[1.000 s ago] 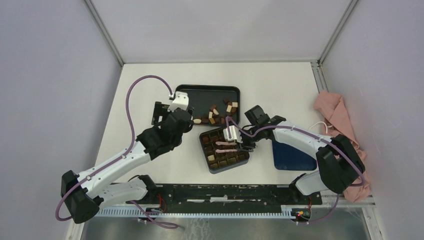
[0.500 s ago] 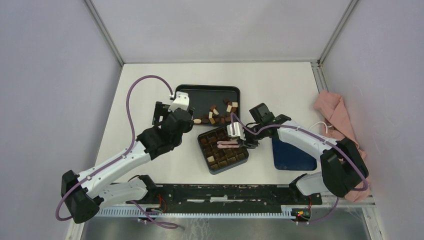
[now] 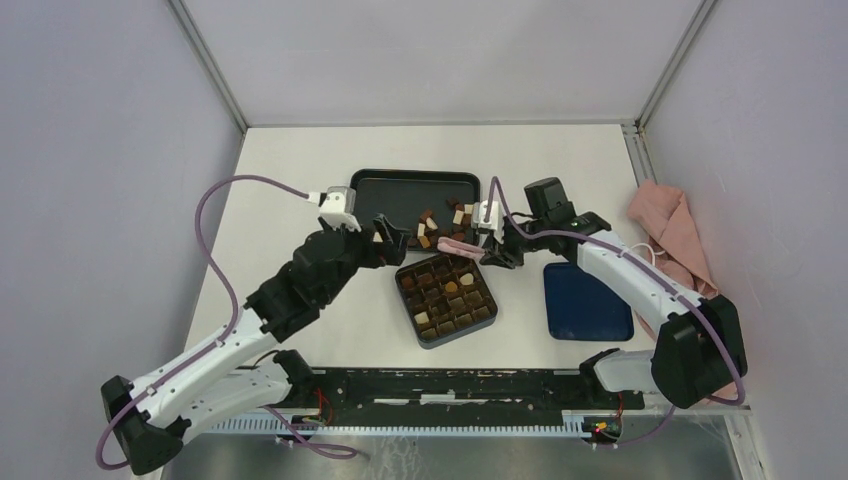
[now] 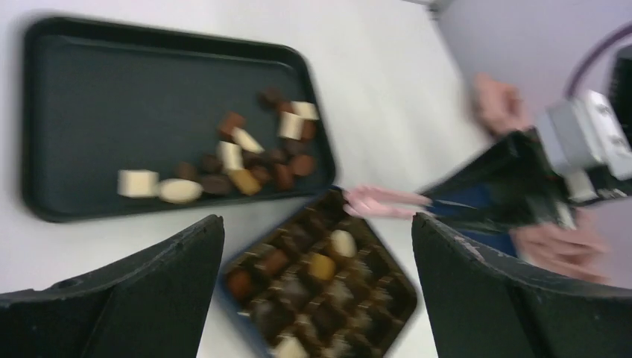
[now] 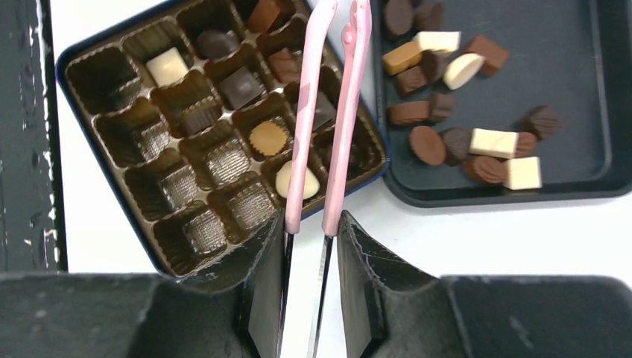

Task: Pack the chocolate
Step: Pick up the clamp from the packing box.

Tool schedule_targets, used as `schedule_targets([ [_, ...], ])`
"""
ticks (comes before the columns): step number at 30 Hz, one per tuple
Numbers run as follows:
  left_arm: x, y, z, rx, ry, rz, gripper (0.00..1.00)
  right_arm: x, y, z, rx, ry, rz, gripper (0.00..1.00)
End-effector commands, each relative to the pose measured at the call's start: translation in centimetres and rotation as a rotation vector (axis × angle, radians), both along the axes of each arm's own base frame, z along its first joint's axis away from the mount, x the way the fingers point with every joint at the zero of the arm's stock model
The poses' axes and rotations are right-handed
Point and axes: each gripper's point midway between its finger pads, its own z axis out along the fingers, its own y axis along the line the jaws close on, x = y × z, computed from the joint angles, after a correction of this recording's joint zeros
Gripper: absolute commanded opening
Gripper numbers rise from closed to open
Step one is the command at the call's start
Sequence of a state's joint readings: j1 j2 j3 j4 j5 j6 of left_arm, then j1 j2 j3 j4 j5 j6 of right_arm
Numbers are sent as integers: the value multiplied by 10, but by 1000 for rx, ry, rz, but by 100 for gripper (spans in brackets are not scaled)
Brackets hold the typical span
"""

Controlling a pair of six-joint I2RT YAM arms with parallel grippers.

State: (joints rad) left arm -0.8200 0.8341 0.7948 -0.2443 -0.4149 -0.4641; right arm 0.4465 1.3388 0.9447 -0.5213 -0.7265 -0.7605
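Only up close: right claw [image 5: 311,240] on tweezers [image 5: 310,112].

A white worktop [image 3: 300,170] is closed on three sides by plain, pale grey-violet walls [image 3: 100,150]. Far beyond the right tool [image 3: 490,248], aluminium posts [image 3: 205,62] stand in the corners. Well to its right, a pink cloth [image 3: 670,235] lies at the worktop's edge. The light is even and the shadows are soft.

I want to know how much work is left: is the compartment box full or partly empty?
Partly empty. In the right wrist view the box holds several chocolates, but many compartments show only bare liners.
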Motion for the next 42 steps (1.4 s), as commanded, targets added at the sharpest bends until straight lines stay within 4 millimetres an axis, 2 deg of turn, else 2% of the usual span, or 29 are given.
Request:
schedule_targets([
  [1,-20,-54,28,-582,85,-141,100,21,9,55,150,-49,-77,35],
  [4,-16,-61,24,-740,123,-124,100,26,14,71,194,-45,-91,35],
  [9,-2,-80,19,-808,190,-104,100,30,23,86,259,-24,-98,35],
  [13,9,-94,15,-840,236,-87,100,29,28,88,289,10,-98,34],
  [16,18,-101,5,-854,284,-47,98,27,31,92,315,28,-90,34],
  [20,29,-106,-5,-898,324,33,97,24,34,94,339,52,-87,34],
  [27,43,-125,0,-944,335,70,84,25,35,88,346,73,-108,34],
  [30,47,-132,0,-977,352,90,75,26,36,86,342,72,-120,34],
  [32,50,-136,0,-992,363,101,64,26,36,84,341,76,-126,34],
  [38,56,-143,5,-1060,374,117,8,27,35,83,344,69,-143,34],
  [39,57,-144,6,-1076,375,116,3,26,36,83,347,67,-142,34],
  [42,57,-144,12,-1134,383,111,2,23,36,86,364,63,-136,37],
])
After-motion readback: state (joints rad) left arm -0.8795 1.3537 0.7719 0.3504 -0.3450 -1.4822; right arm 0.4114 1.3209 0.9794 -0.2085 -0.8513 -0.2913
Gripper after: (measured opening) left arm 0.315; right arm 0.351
